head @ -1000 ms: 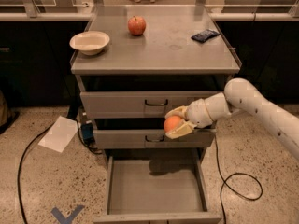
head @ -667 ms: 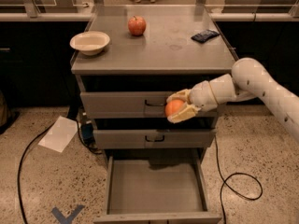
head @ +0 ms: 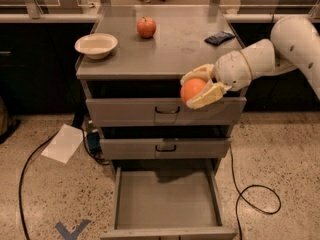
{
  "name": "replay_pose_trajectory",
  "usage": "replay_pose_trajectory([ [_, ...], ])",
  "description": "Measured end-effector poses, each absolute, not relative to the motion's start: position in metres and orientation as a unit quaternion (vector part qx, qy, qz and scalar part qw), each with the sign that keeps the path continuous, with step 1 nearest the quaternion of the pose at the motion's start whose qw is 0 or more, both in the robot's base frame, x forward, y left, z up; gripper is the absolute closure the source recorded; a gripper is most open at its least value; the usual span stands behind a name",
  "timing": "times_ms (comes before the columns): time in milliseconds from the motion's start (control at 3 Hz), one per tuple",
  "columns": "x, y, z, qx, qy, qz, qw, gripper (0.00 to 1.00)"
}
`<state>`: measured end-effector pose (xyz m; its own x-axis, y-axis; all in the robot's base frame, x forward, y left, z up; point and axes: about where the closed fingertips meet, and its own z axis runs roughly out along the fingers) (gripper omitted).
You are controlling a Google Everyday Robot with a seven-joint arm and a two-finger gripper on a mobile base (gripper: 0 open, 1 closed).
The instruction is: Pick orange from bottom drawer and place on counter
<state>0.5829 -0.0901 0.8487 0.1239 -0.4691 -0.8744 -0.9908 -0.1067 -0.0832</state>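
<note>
My gripper (head: 196, 88) is shut on the orange (head: 192, 89), a smooth orange ball held between two cream fingers. It hangs in front of the cabinet at the height of the counter's front edge, right of centre. The counter (head: 170, 54) is the flat grey top of the cabinet. The bottom drawer (head: 167, 201) is pulled open below, and its grey floor shows nothing on it. My white arm reaches in from the right.
On the counter stand a cream bowl (head: 96, 45) at the left, a red apple (head: 146, 27) at the back and a dark packet (head: 219, 38) at the right. The two upper drawers are shut. A paper sheet (head: 63, 143) and cables lie on the floor.
My gripper has risen with the orange from the middle drawer's height to the counter's front edge. The drawer and the things on the counter have not moved.
</note>
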Motion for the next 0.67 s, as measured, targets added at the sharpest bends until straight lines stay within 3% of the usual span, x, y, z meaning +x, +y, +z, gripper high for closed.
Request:
replay_pose_trajectory([
  [333,0.587,-0.086,0.882,-0.663,0.542,0.367,0.364,1.00],
  [667,0.629,-0.078,0.895,-0.680,0.537,0.317,0.385,1.00],
])
